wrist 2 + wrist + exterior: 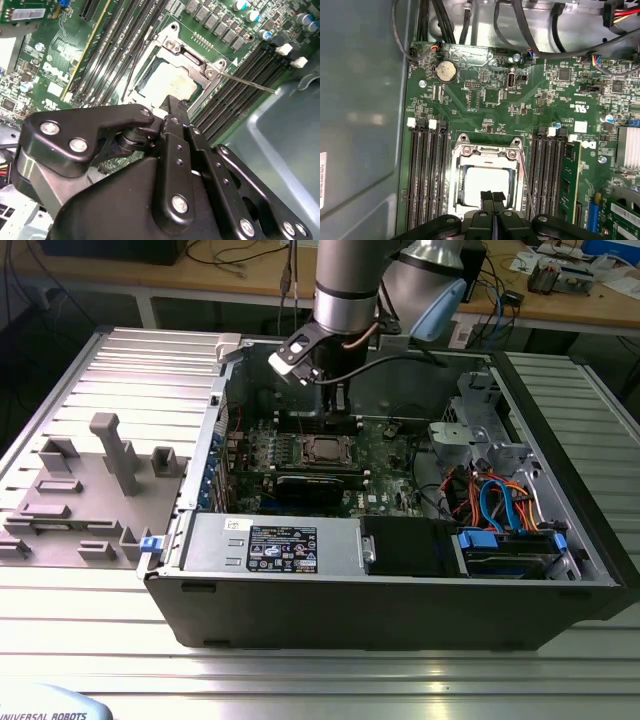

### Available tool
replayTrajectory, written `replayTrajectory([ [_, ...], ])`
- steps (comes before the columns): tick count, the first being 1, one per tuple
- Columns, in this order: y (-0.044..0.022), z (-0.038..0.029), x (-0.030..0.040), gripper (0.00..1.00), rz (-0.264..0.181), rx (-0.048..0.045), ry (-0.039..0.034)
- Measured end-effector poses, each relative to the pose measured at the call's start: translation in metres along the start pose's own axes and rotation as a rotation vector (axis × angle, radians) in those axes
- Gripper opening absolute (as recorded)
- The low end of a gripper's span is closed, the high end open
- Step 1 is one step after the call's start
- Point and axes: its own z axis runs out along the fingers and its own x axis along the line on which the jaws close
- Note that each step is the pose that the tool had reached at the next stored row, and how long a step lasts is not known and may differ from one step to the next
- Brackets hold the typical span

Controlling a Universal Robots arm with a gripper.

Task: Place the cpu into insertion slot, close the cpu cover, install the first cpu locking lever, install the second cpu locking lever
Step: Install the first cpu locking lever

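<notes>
The cpu [482,181], pale silver and square, lies in the insertion slot [457,200] on the green board; it also shows in the second wrist view [170,82]. The cpu cover [487,150] lies flat around it, the chip showing through its cut-out. My gripper [493,196] hovers close over one edge of the chip, fingers pressed together with nothing between them. A thin locking lever [250,84] sticks out sideways from the socket over the memory slots. In the exterior view the gripper [338,405] hangs inside the open case just above the socket [326,450].
Long black memory slots [427,170] flank the socket on both sides. Grey case walls [360,125] and black cables [520,30] run close by. A drive cage with orange and blue cables [495,505] fills the case's right end. A grey fixture [90,490] stands outside on the exterior view's left.
</notes>
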Motion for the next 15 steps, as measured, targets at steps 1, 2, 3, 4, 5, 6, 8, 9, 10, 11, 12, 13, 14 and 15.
replayTrajectory([
  [1,0.0000,-0.0069,-0.0002,0.11,0.000,0.0002,-0.0008],
  [2,-0.0001,-0.0147,-0.0005,0.11,0.000,0.0001,-0.0008],
  [3,-0.0001,-0.0185,-0.0006,0.11,0.000,0.0001,-0.0008],
  [4,-0.0001,-0.0190,-0.0006,0.11,0.000,0.0001,-0.0008],
  [5,-0.0001,-0.0195,-0.0006,0.11,0.000,0.0002,-0.0008],
  [6,-0.0001,-0.0203,-0.0006,0.11,0.000,0.0001,-0.0008],
  [8,-0.0001,-0.0221,-0.0007,0.11,0.000,0.0001,-0.0009],
  [9,-0.0001,-0.0229,-0.0007,0.11,0.000,0.0001,-0.0009],
  [10,-0.0001,-0.0234,-0.0007,0.11,0.000,0.0001,-0.0009],
  [11,-0.0001,-0.0240,-0.0007,0.11,0.000,0.0001,-0.0008],
  [12,-0.0001,-0.0249,-0.0008,0.11,0.000,0.0001,-0.0008],
  [13,-0.0001,-0.0257,-0.0008,0.11,0.000,0.0001,-0.0008],
  [14,-0.0001,-0.0268,-0.0008,0.11,0.000,0.0001,-0.0008],
  [15,-0.0001,-0.0273,-0.0009,0.11,0.000,0.0001,-0.0008],
])
